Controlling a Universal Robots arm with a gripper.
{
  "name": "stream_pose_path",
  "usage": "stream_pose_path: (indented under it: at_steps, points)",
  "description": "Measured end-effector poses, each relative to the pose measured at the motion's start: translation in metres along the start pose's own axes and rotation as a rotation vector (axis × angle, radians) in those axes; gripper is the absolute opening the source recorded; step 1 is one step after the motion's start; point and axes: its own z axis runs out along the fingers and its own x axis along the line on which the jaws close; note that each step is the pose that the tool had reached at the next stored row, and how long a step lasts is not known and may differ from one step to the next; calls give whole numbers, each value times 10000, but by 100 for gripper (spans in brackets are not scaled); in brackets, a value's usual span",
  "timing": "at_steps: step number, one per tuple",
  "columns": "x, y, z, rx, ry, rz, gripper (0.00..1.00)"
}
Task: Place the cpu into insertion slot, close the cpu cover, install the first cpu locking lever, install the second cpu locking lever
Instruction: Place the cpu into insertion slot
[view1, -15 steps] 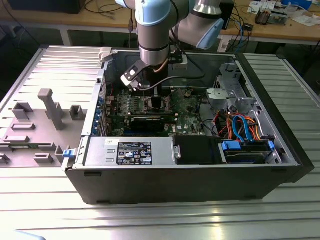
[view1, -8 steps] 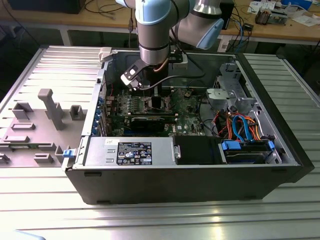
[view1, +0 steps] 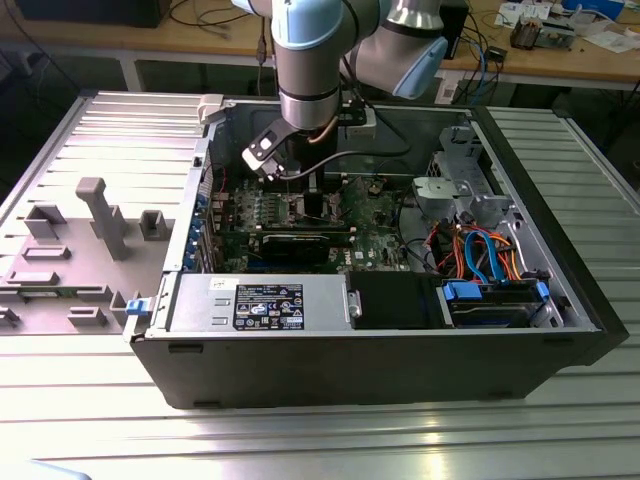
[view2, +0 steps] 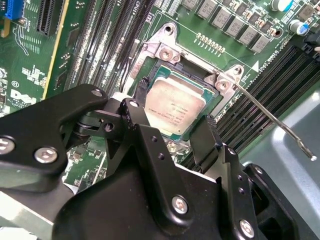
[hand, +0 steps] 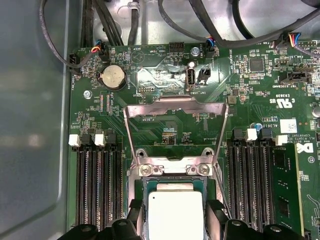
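The cpu (view2: 175, 107) lies flat with its silver top up inside the insertion slot (view2: 186, 74) on the green board; it also shows in the first wrist view (hand: 175, 212). My gripper (view2: 172, 117) straddles it, one black finger (hand: 135, 212) on each side with a narrow gap to the chip, so it is open. The cpu cover (hand: 175, 106) is swung back and leans over the board behind the slot. One thin locking lever (view2: 272, 120) sticks out, raised, beside the slot. In the exterior view the gripper (view1: 312, 205) reaches down into the open computer case (view1: 300, 370).
Black memory slots (hand: 95, 185) flank the socket on both sides. A silver power supply (view1: 270, 305), orange and blue cables (view1: 480, 250) and a drive cage (view1: 455, 190) fill the case. A grey fixture (view1: 100, 215) stands at the exterior view's left.
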Motion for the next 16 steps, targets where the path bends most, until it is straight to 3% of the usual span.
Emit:
stream_pose_path:
  at_steps: [5,6,9,11,12,13,16]
  points:
    - [1,5,-49,13,1,0,61]
    - [2,10,-77,43,0,-2,61]
    - [4,25,-124,171,-2,4,60]
    - [5,39,-147,278,-3,7,47]
    - [6,58,-162,407,-5,10,47]
    - [5,65,-166,482,-8,13,35]
    - [6,83,-166,608,-10,16,29]
